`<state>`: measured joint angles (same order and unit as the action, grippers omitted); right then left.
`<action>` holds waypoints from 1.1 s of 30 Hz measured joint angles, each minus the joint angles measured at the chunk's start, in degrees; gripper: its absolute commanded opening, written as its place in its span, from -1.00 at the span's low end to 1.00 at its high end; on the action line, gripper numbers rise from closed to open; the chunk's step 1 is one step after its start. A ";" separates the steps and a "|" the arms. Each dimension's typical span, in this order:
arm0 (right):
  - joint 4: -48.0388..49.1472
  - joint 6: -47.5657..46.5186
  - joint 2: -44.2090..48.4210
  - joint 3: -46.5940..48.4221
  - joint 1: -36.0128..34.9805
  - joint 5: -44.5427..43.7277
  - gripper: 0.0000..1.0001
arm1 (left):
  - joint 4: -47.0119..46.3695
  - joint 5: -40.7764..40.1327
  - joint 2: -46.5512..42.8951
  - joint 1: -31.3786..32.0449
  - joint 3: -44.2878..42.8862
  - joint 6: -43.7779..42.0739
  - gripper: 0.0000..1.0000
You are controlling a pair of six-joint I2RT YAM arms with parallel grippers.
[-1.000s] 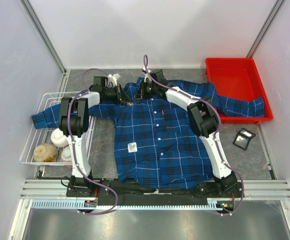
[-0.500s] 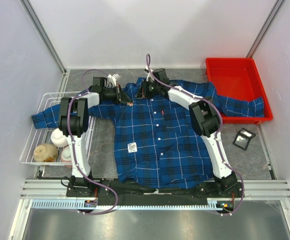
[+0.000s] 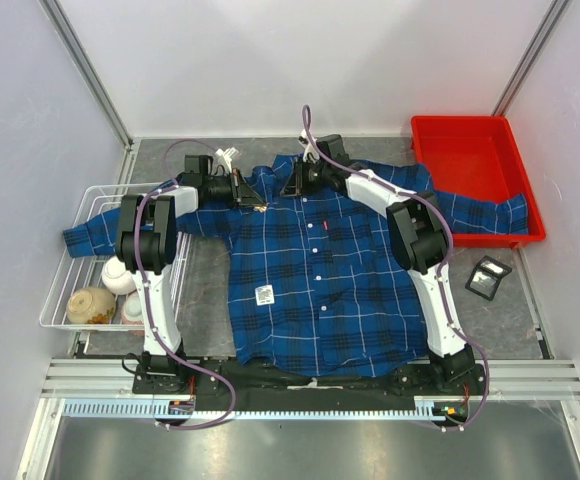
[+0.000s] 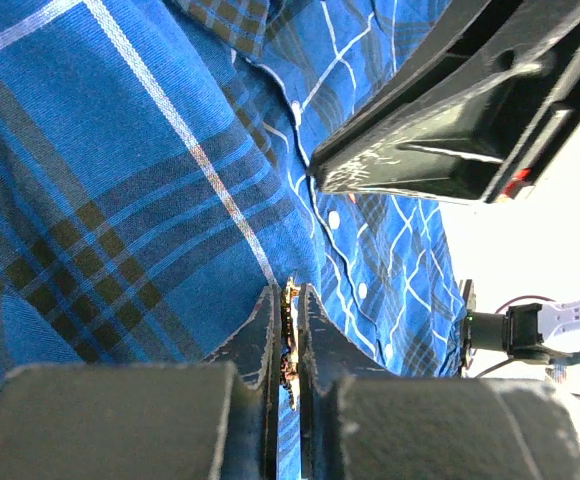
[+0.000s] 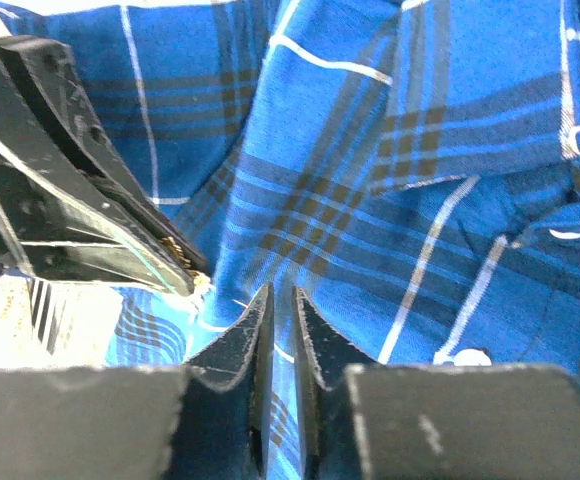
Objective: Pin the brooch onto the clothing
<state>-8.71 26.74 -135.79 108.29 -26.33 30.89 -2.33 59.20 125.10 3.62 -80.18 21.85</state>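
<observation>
The clothing (image 3: 320, 270), a blue-and-black plaid shirt, lies spread flat on the table, collar at the far side. My left gripper (image 3: 252, 200) is at the shirt's left shoulder by the collar. It is shut on the brooch (image 4: 290, 325), a small gold pin held edge-on between the fingertips just above the cloth (image 4: 120, 200). The brooch also shows in the right wrist view (image 5: 183, 262) at the left gripper's tip. My right gripper (image 3: 293, 187) hovers over the collar area, a little to the right of the left one. Its jaws (image 5: 278, 292) are closed with only a slit between them and nothing visible in it.
A red bin (image 3: 475, 150) stands at the back right with the shirt's sleeve draped into it. A white wire basket (image 3: 90, 195) with bowls (image 3: 92, 305) is at the left, under the other sleeve. A small black square item (image 3: 488, 277) lies right of the shirt.
My right arm has shifted slightly right and back, so its gripper stands a little farther from the left one. The left gripper holds the brooch in the same spot.
</observation>
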 measured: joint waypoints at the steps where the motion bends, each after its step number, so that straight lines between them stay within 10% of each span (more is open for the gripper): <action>1: -0.22 -0.76 0.00 -0.33 0.20 -0.09 -0.72 | -0.35 0.15 0.00 -0.02 0.02 0.26 -0.97; 33: -6.84 -11.65 -2.23 -1.03 0.31 -4.20 -0.78 | -3.78 2.60 0.00 -0.37 0.76 3.02 -0.97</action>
<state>-15.55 15.09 -138.02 107.26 -26.02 26.70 -6.11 61.80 125.10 3.25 -79.42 24.86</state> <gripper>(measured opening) 0.101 0.072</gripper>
